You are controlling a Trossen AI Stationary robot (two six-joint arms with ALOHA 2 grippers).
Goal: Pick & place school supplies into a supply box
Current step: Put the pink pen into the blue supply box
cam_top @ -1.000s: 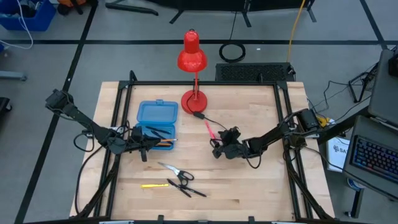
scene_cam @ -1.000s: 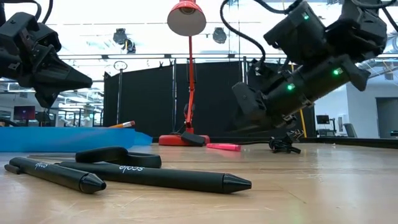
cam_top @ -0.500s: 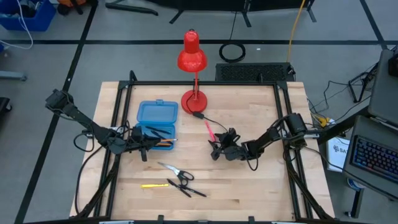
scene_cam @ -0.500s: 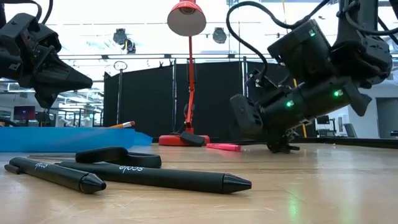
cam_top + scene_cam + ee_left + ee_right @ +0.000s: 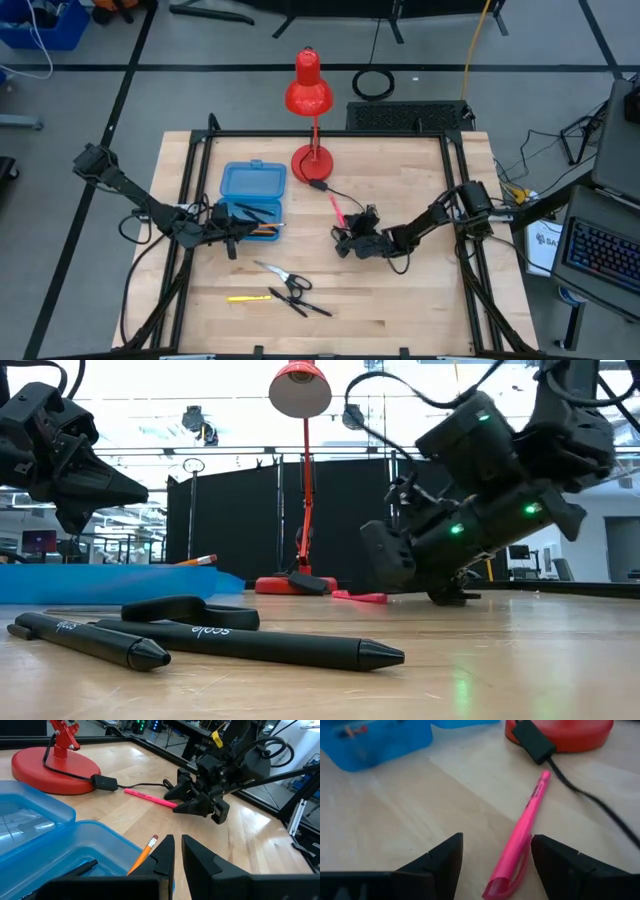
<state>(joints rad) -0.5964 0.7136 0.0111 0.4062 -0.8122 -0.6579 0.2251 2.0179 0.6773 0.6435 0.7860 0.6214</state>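
Right pincer (image 5: 492, 865) hangs low over the table (image 5: 420, 300), fingers spread wide to either side of a pink pen (image 5: 520, 845) lying near the red lamp (image 5: 312, 160). Left pincer (image 5: 177, 852), nearly closed and empty, hovers at the open blue box (image 5: 252, 195) holding pencils. Scissors (image 5: 283, 277) lie nearer the front.

Box (image 5: 252, 190) far left, lamp (image 5: 311, 118) right of it; pen (image 5: 338, 209) centre; scissors (image 5: 284, 278) and pencil (image 5: 248, 298) near.
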